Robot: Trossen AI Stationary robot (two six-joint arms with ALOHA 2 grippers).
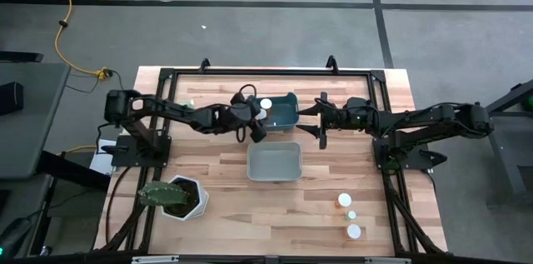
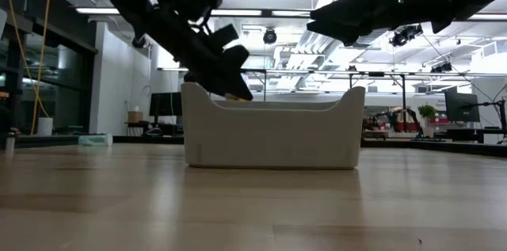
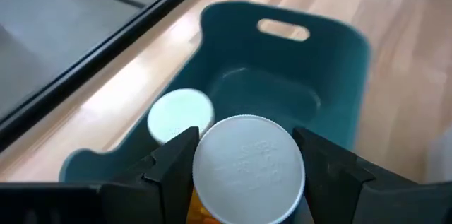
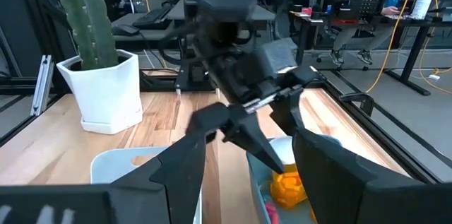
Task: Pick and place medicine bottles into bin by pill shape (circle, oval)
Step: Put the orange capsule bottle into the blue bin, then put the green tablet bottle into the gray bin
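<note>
Left arm reaches in from the table's left edge, stretched across toward the middle. Left gripper (image 1: 259, 122) hangs over the near-left corner of the teal bin (image 1: 287, 115). In the left wrist view its fingers (image 3: 169, 160) are clamped on either side of an orange medicine bottle (image 3: 247, 171), white cap facing the camera, fingers touching the cap's sides. Held bottle sits above the bin's rim, not inside yet.

A second white-capped bottle (image 3: 181, 116) already lies inside the teal bin, against the wall nearest the left gripper. In the high view it shows as a white cap (image 1: 266, 105) at the bin's left end.

Right arm comes in from the table's right edge, roughly level with the left one. Right gripper (image 1: 321, 124) hovers at the teal bin's right side, jaws spread, nothing between them. The right wrist view looks between its own fingers (image 4: 180, 164) straight at the left gripper and the orange bottle.

Grey bin (image 1: 274, 162) sits just in front of the teal one, near but apart; can't tell if anything is in it. Low view shows its wall (image 2: 273, 132) with both grippers above and behind it.

Three more bottles (image 1: 348, 212) stand in a loose line near the front-right corner, well apart from both bins. Cactus pot (image 1: 177, 197) is front-left, clear of the arms. Open wood between pot, grey bin and the bottles.
</note>
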